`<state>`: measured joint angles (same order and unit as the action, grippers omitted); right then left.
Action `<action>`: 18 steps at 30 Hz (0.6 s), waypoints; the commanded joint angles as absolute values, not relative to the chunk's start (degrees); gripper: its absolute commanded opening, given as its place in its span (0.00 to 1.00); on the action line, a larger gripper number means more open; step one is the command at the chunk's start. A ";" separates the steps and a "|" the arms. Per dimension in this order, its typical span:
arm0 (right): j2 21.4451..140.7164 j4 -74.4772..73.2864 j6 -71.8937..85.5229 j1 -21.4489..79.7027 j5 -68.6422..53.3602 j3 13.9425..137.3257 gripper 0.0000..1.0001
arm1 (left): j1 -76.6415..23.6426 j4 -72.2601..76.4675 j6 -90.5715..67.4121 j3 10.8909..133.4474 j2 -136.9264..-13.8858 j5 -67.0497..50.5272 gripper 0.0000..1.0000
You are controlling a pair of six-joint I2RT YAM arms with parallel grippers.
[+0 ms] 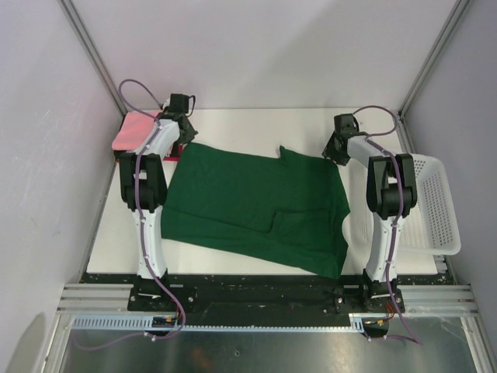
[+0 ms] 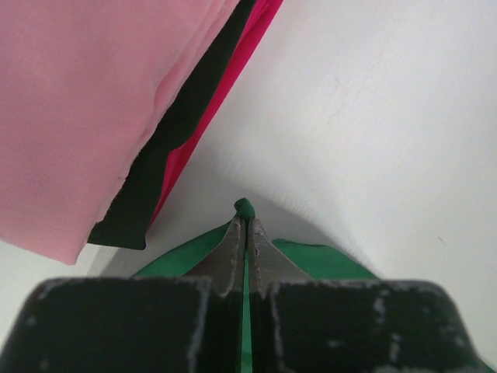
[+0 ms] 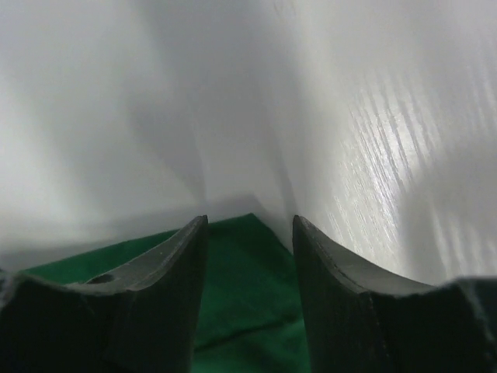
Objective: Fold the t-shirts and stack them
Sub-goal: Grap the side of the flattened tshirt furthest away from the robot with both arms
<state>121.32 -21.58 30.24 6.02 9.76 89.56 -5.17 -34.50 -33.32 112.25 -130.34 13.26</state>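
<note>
A large dark green t-shirt [image 1: 256,206] lies spread across the middle of the table. My left gripper [image 1: 185,142] is at its far left corner, shut on a pinch of the green cloth [image 2: 245,207], with the gripper [image 2: 246,225] low over the table. Right beside it lies the folded stack of t-shirts, pink [image 1: 132,130] on top. The left wrist view shows the pink layer [image 2: 78,116] over black [image 2: 171,148] and red [image 2: 233,74] ones. My right gripper [image 1: 334,151] stands open over the shirt's far right corner [image 3: 241,295], its jaws [image 3: 250,225] apart above the cloth and holding nothing.
A white plastic mesh basket [image 1: 435,206] sits at the right edge of the table, beside the right arm. Bare white tabletop [image 1: 264,128] runs behind the green shirt. Walls and frame posts close in the left, right and back sides.
</note>
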 commanded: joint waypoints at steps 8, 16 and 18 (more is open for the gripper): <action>126.36 -24.11 29.47 7.15 9.66 93.21 0.45 | -4.58 -32.64 -31.82 112.22 -126.38 12.88 0.00; 122.56 -24.06 29.70 7.53 10.04 91.88 0.07 | -4.57 -32.60 -32.14 112.11 -126.30 12.60 0.00; 121.37 -24.19 29.64 7.62 10.27 91.85 0.02 | -4.57 -32.54 -32.16 112.25 -126.25 12.51 0.00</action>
<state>124.79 -22.48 29.87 6.96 9.72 92.64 -4.95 -34.06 -32.95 112.22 -130.34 13.04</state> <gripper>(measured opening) 0.066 0.007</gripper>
